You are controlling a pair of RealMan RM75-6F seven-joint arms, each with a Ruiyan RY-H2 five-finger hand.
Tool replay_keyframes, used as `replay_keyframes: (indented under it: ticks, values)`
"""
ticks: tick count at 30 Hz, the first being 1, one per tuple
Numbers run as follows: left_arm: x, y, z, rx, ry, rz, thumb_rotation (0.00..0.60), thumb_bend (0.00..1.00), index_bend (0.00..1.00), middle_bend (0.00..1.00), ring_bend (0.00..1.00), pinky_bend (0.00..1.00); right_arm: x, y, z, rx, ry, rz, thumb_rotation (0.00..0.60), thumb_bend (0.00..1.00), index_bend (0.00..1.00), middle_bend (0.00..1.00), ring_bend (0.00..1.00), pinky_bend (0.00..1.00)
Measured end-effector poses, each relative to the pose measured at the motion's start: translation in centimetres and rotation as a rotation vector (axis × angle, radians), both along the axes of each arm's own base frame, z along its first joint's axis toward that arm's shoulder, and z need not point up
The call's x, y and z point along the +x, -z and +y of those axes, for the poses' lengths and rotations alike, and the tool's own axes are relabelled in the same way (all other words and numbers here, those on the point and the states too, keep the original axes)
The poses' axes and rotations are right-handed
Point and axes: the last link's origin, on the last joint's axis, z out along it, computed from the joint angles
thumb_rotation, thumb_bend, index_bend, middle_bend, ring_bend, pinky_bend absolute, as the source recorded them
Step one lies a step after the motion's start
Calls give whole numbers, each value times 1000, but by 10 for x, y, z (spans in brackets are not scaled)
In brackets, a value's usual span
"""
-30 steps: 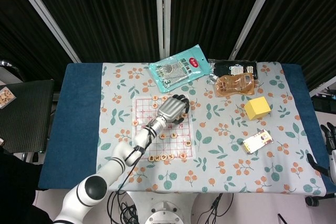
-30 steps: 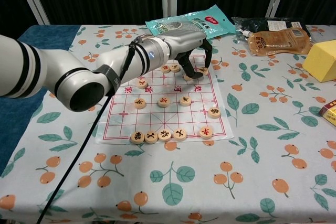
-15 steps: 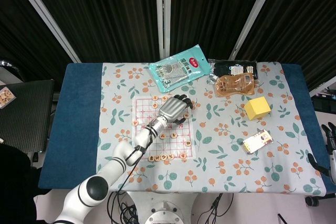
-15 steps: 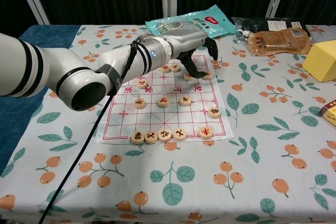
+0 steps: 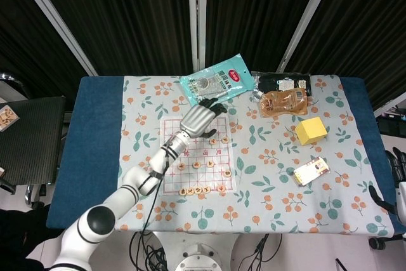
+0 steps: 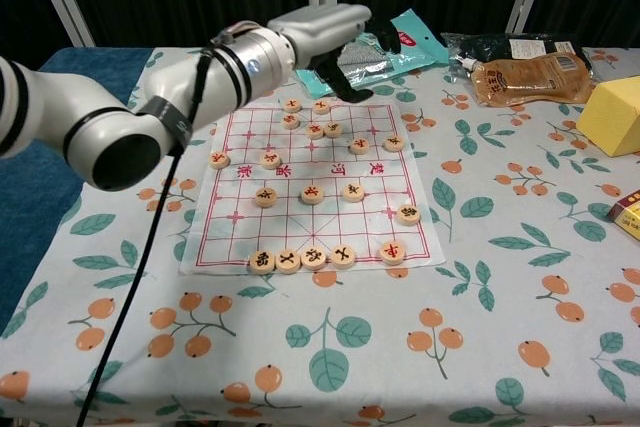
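Observation:
A paper Chinese-chess board [image 6: 300, 227] with red grid lines lies on the floral tablecloth, also in the head view as the board [image 5: 204, 176]. Several round wooden pieces stand on it, among them a front row [image 6: 302, 259] and two far-right pieces [image 6: 393, 142]. My left hand [image 6: 335, 42] hovers above the board's far edge, fingers apart and dark fingertips [image 6: 350, 75] pointing down, with nothing visibly held. In the head view that left hand [image 5: 200, 118] is over the board's top right corner. My right hand [image 5: 398, 172] shows only partly at the right border, off the table.
A teal packet [image 5: 216, 82] lies just behind the left hand. Black packet [image 5: 282, 82] and brown packet [image 6: 530, 77] sit at the back right, with a yellow box [image 6: 612, 112] and a small carton [image 5: 311, 171] further right. A dark chair [image 5: 32, 138] stands left of the table.
My left hand has lifted off the pieces at the board's far right and drawn back and up toward the far edge. The piece it touched stays on the board.

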Motion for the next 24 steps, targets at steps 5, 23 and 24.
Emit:
replay_keyframes:
  ticks: [5,23,24]
  values:
    - [-37,-35,-9,78,-20,2,600,298,226,184,66,159,8,4,1,15,-28,-7,600,227,0,0,0,0]
    - [-270,-201,-225,507,-469,29,600,229,210,224,67,152,21,20,8,90,-51,18,600,200,0,0,0,0]
    - [-276,-204,-235,513,-485,35,600,228,209,223,67,152,21,22,8,94,-50,19,600,197,0,0,0,0]
